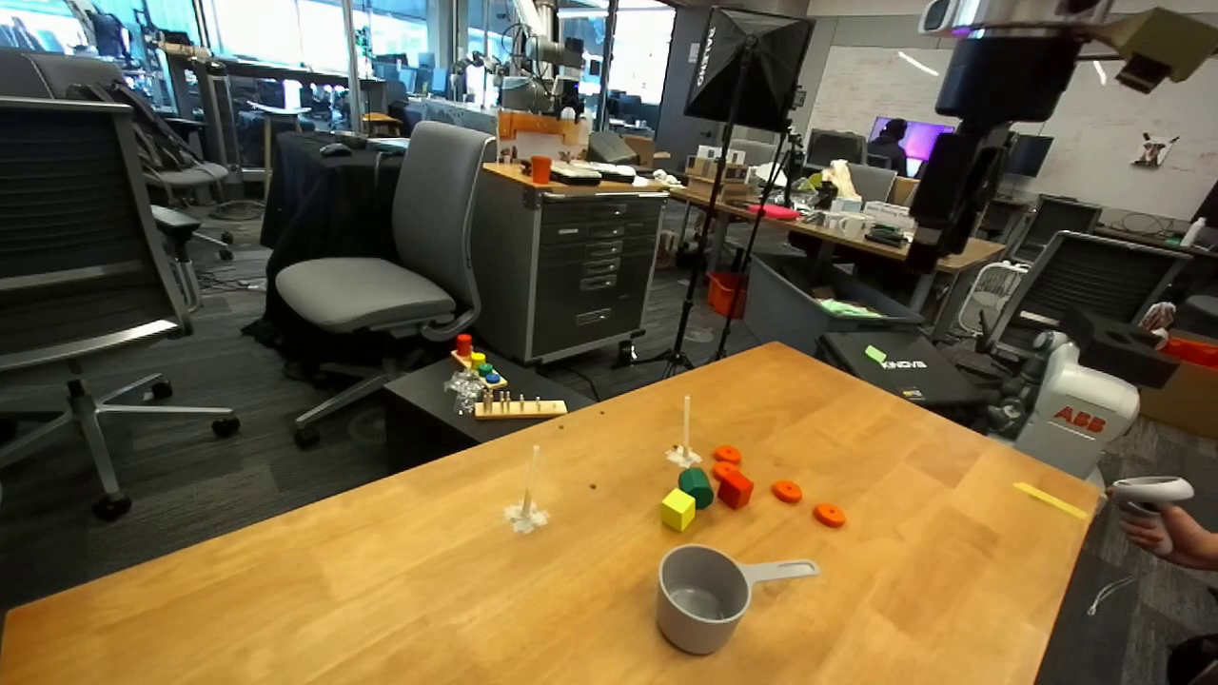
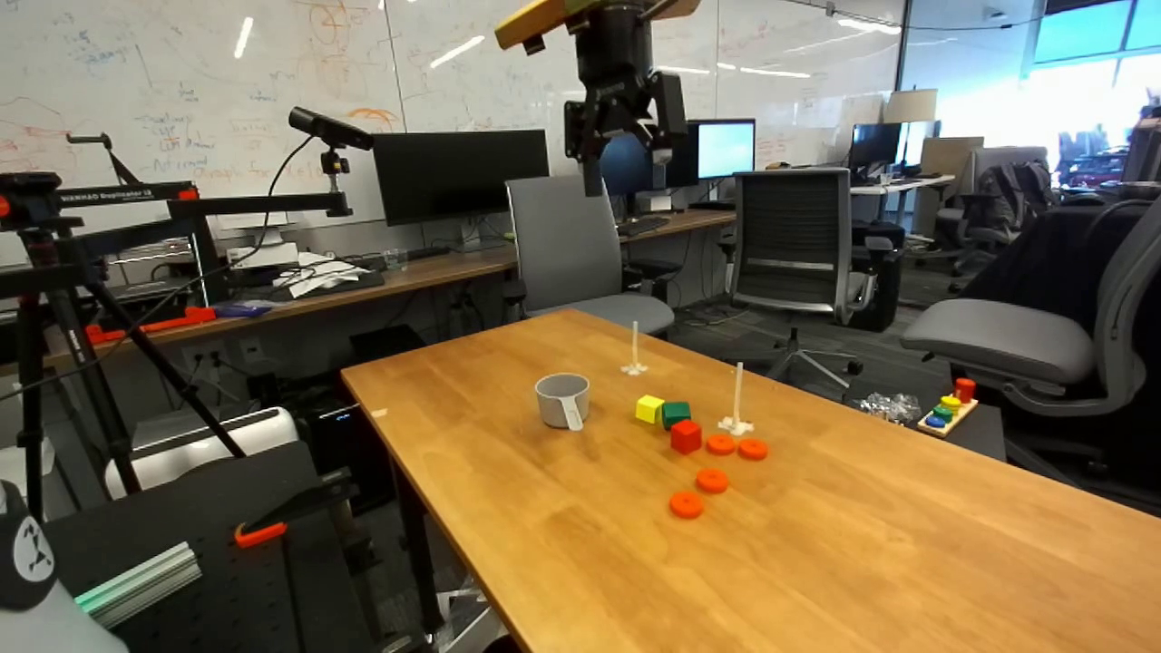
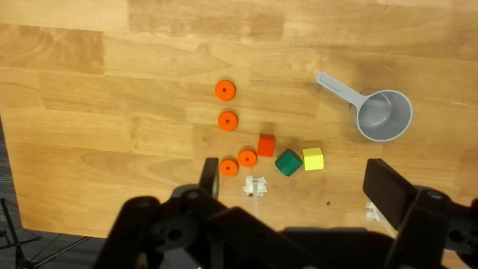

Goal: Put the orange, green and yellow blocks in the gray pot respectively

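Note:
The orange-red block point(image 1: 736, 490) point(image 2: 686, 437) point(image 3: 266, 145), the green block point(image 1: 696, 487) point(image 2: 676, 415) point(image 3: 289, 162) and the yellow block point(image 1: 677, 511) point(image 2: 649, 409) point(image 3: 313, 159) stand close together on the table, green in the middle. The gray pot point(image 1: 687, 628) point(image 2: 551, 410) point(image 3: 401, 116) stands upright near the yellow block, with its bare bottom showing in the wrist view. My gripper point(image 1: 937, 249) point(image 2: 632, 168) point(image 3: 293, 162) is open and empty, high above the table. Its fingers point down, wide apart, with nothing between them.
Several orange rings point(image 1: 786, 491) point(image 2: 712, 480) point(image 3: 227, 121) lie flat beside the orange-red block. Two thin upright pegs are taped to the table, a peg near the rings point(image 1: 686, 428) point(image 2: 737, 399) and a peg farther off point(image 1: 532, 480) point(image 2: 635, 345). The wooden table point(image 1: 381, 580) has edges in view.

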Controlling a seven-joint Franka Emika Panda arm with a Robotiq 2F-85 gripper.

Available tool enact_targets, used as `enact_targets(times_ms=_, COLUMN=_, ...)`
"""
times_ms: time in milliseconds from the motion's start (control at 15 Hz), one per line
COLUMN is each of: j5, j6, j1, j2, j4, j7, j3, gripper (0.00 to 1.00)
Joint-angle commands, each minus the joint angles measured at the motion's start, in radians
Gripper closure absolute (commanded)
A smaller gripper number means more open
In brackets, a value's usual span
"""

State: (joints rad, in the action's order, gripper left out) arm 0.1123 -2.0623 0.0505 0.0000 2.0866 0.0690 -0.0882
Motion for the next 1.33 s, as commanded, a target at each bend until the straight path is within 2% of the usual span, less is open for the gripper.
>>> enact_targets(times_ms=0, j5=-0.011, j6=0.004, j1=0.014, j2=0.165, j4=-0.160, j7=0.023, j3=0.003, gripper=0.00)
enact_targets(times_ms=200, j5=-0.017, j6=0.065, j1=0.022, j2=0.296, j4=-0.257, j7=0.069, j3=0.011, gripper=0.00)
enact_targets(times_ms=267, j5=-0.025, j6=0.083, j1=0.029, j2=0.292, j4=-0.267, j7=0.059, j3=0.005, gripper=0.00)
enact_targets(times_ms=333, j5=-0.009, j6=0.015, j1=0.020, j2=0.246, j4=-0.179, j7=0.039, j3=0.014, gripper=0.00)
enact_targets(times_ms=667, j5=0.003, j6=0.049, j1=0.029, j2=0.314, j4=-0.257, j7=0.046, j3=0.022, gripper=0.00)
enact_targets(times_ms=1267, j5=-0.010, j6=0.105, j1=0.028, j2=0.643, j4=-0.440, j7=0.064, j3=0.075, gripper=0.00)
